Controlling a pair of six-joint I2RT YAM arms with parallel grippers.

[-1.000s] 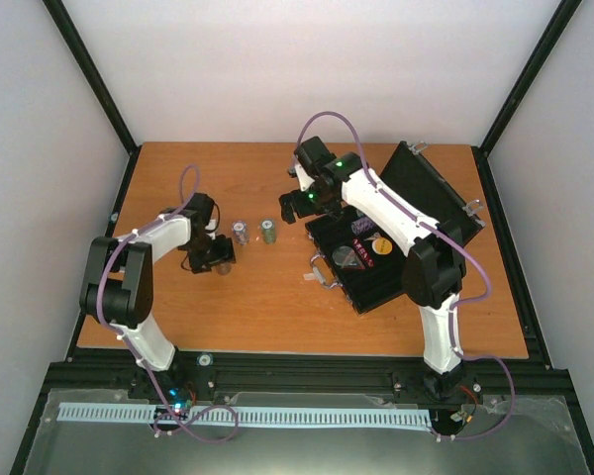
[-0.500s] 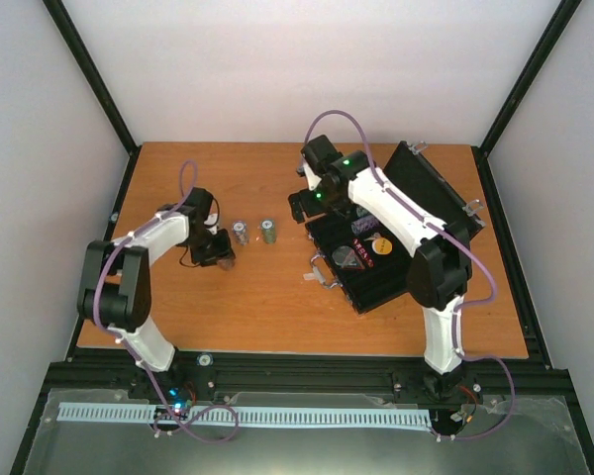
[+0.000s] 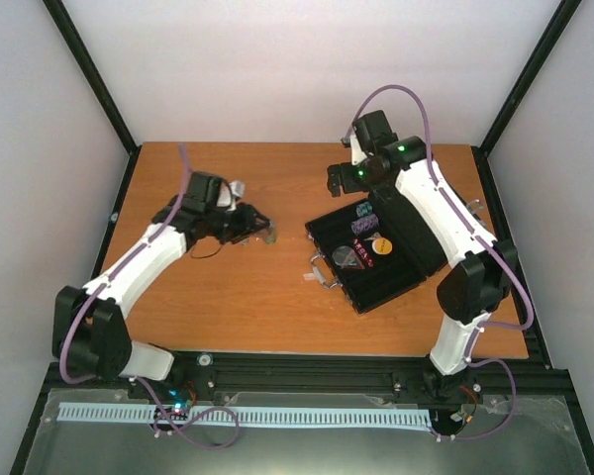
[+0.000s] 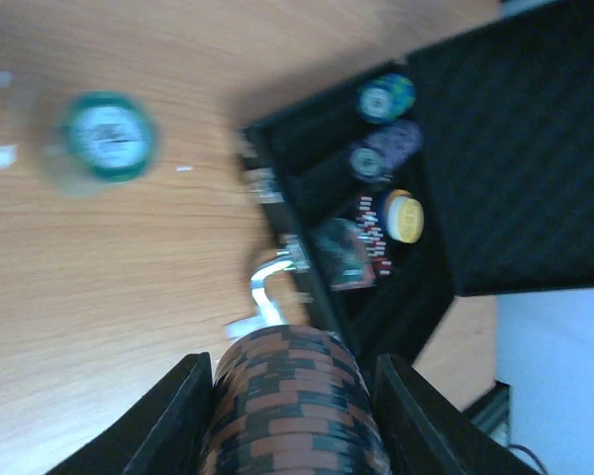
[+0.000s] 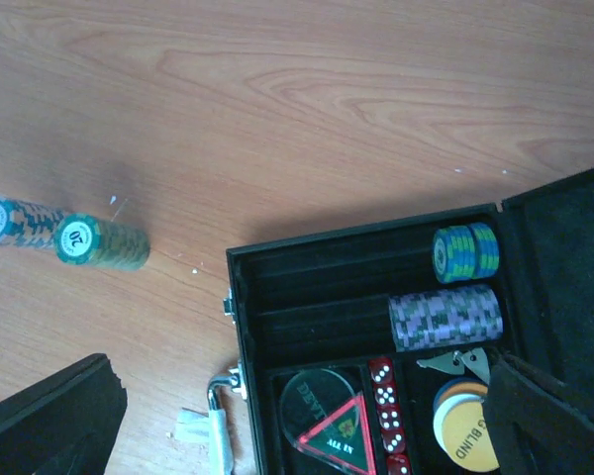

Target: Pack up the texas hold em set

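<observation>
The left end effector (image 4: 295, 401) is clamped on a brown-and-black chip stack (image 4: 289, 376). This is a striped cylinder of poker chips, and the two black fingers (image 4: 173, 421) press against its sides. The end effector hangs above the orange-brown wooden worktop (image 3: 228, 297), to the left of the case. Beyond it, a green chip stack (image 4: 107, 139) with a white centre label rests on the wood, blurred in the left wrist view.

The right end effector (image 3: 339, 180) has its fingers spread wide apart, holding and touching nothing. It hovers near the far corner of the case.

The flat black rectangular case (image 3: 391, 282) lies open on the right half of the worktop, turned at an angle. Its dark lid (image 5: 574, 228) opens toward the far right and is largely hidden behind the right arm in the overhead view. A silver handle (image 5: 221, 416) sticks out from the edge facing the loose chips.

Inside, a blue-and-green chip stack (image 5: 465, 252) lies in one slot and a purple chip stack (image 5: 445, 317) in the next. Beside them are:
- a row of small red dice (image 5: 384, 391)
- a clear round disc with a red-and-green triangle (image 5: 327, 421)
- a yellow disc (image 5: 463, 426) reading BIG BLIND

In the right wrist view, a teal-and-orange chip stack (image 5: 15, 220) sits just beside the green one, well apart from the case.
</observation>
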